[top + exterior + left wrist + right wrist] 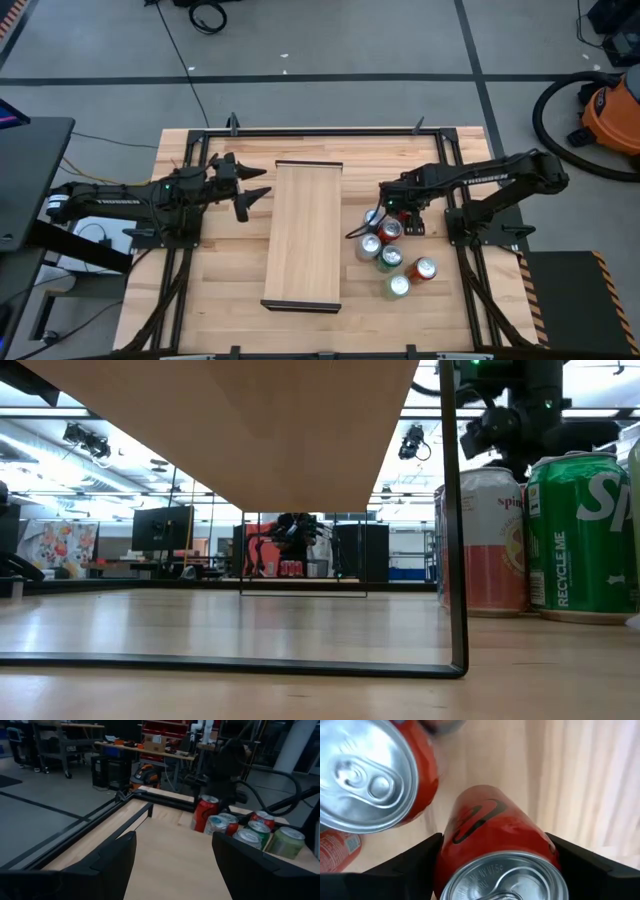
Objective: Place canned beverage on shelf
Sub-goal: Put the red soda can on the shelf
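The shelf (pixel 303 235), a long light-wood board with dark end strips, stands in the middle of the table on thin black legs (pixel 448 560). Several cans (pixel 395 262) cluster on the tabletop to its right. My right gripper (pixel 390 208) points down at the far end of that cluster, shut on a red can (pixel 205 812). A second red can (pixel 365 775) stands close beside it. My left gripper (pixel 252 190) hovers level at the shelf's far left corner, open, with nothing between its fingers (pixel 107 865). My right gripper pinches the red can's side wall (pixel 451 851) just under the top rim, one finger (pixel 412 862) on each side. The fingers come from above, pointing down. The can stays upright; I cannot tell whether its base still rests on the table.
A pale green can (pixel 580 535) and a red-orange can (pixel 490 540) stand nearest the table's front on the right. Black frame rails (pixel 185 270) run along both sides of the table. An orange vacuum (pixel 610 110) sits on the floor beyond the far right corner.
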You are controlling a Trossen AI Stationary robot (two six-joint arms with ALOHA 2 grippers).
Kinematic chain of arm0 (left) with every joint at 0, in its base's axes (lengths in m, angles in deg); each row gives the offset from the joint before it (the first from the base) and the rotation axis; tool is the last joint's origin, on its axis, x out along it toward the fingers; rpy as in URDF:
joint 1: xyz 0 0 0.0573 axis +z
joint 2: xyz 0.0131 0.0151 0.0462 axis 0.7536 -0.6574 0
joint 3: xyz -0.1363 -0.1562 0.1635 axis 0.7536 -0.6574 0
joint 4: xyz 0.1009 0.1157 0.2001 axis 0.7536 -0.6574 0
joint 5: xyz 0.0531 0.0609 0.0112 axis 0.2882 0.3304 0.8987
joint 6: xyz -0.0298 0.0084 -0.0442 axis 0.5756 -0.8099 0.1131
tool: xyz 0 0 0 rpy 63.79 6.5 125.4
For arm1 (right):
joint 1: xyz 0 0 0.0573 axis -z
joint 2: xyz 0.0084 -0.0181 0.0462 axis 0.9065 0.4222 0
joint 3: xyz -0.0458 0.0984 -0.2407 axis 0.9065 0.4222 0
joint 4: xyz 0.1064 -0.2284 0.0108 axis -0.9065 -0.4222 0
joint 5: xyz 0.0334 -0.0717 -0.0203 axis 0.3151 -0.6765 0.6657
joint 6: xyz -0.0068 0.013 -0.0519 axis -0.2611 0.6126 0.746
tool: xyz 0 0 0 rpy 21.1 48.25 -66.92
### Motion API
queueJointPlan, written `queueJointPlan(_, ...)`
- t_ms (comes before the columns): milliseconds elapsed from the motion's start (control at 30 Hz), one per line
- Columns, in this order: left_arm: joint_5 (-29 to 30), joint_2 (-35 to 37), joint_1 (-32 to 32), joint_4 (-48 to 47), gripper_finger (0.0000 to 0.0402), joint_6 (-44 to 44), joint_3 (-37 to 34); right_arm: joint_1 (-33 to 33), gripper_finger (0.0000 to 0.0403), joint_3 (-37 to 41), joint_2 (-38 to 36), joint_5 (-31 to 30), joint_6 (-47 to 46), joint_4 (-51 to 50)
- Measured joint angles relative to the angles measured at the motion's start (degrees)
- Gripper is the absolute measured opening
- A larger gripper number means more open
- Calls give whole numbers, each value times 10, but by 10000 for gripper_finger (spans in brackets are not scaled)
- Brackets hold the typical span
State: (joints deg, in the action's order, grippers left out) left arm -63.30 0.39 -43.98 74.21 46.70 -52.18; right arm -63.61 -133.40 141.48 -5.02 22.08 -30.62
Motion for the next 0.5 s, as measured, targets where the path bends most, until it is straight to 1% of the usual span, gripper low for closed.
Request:
queueJointPlan(300,-5,0,0,-1,272,-3,0,6,326,-70,0,-5,15,-40)
queueJointPlan(500,-5,0,0,-1,272,-4,0,7,326,-111,0,-30,22,-67)
